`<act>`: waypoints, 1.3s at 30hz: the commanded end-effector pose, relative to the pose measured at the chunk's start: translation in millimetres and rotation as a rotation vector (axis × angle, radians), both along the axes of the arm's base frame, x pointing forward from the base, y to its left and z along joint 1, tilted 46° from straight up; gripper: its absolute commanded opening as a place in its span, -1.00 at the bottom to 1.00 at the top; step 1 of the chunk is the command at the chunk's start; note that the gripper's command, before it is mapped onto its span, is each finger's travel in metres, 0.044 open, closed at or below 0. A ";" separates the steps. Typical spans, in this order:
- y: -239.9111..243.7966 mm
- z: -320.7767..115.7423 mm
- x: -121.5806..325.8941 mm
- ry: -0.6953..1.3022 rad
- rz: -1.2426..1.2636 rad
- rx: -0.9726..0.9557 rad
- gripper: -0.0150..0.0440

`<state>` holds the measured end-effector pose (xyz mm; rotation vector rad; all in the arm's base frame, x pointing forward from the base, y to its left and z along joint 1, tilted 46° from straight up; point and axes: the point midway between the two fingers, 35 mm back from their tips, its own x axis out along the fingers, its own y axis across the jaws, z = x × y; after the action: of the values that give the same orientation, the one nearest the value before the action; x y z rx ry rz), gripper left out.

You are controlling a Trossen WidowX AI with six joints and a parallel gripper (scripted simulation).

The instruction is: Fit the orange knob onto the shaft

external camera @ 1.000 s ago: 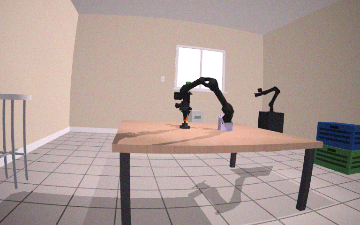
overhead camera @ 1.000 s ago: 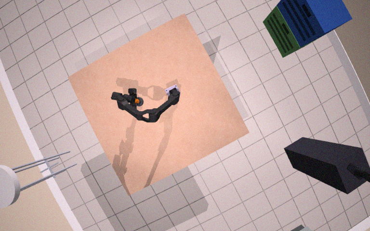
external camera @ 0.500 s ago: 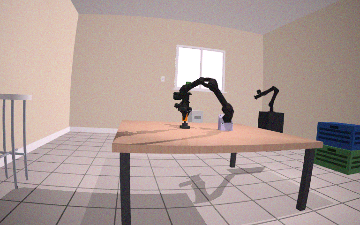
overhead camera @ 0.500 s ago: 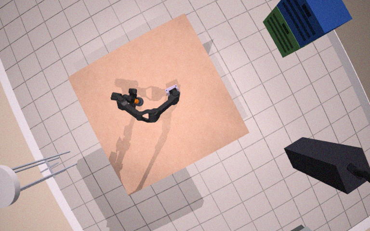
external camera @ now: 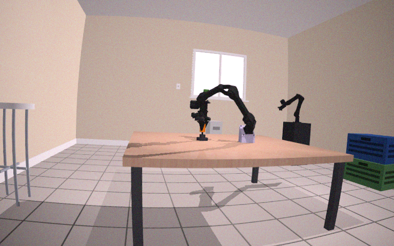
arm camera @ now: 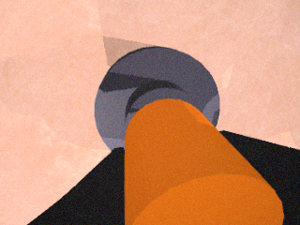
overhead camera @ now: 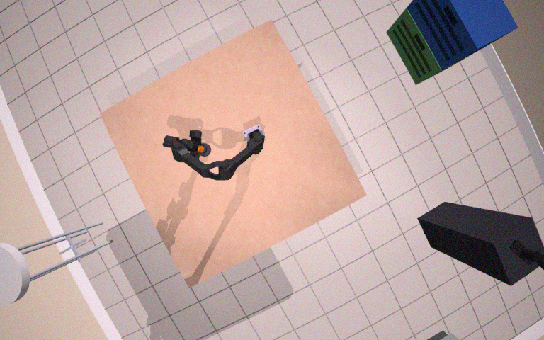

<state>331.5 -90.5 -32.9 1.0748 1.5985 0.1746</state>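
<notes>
One square, wood-topped table with dark legs is the largest item of your work area. To one side of it, you see a blue slatted crate stacked on a green slatted crate. On the tabletop, a black jointed robot arm rises from a pale lilac mounting block and arches over, with its outer end directed down.

At that end, your black two-finger gripper is partly open, its fingers closed against the sides of the orange, round-sided knob. Below it, the dark round pedestal stands upright on the table, well apart from the mounting block.

Note the knob position: it is held above the pedestal and is not seated on it. In the exterior view, you see a short length of the slim dark shaft between knob and pedestal. You cannot tell from these views whether the shaft tip enters the hole, or whether the flat sides align.
</notes>
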 end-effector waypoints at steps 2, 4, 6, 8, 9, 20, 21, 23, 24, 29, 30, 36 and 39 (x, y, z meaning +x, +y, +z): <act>-1.8 1.3 -2.6 0.080 -0.081 0.006 -0.49; -1.2 0.6 -4.4 0.133 -0.134 0.011 -0.49; -0.8 -0.5 -5.3 0.140 -0.141 0.011 -0.49; -0.6 -1.1 -5.0 0.140 -0.141 0.011 -0.49; -0.5 -1.3 -4.9 0.140 -0.141 0.011 -0.49; -1.9 -0.8 -2.8 0.140 -0.141 0.011 -0.49; -2.2 -0.6 -2.4 0.140 -0.141 0.011 -0.49; -2.6 0.0 -1.7 0.140 -0.141 0.011 -0.49; -2.8 0.3 -1.4 0.140 -0.141 0.011 -0.49; -3.0 1.0 1.2 0.140 -0.141 0.011 -0.49; -2.8 1.1 1.6 0.140 -0.141 0.011 -0.49; -1.7 0.8 1.1 0.140 -0.141 0.011 -0.49; -1.6 0.6 0.5 0.140 -0.141 0.011 -0.49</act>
<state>331.6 -90.2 -32.8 1.2241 1.6447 0.0208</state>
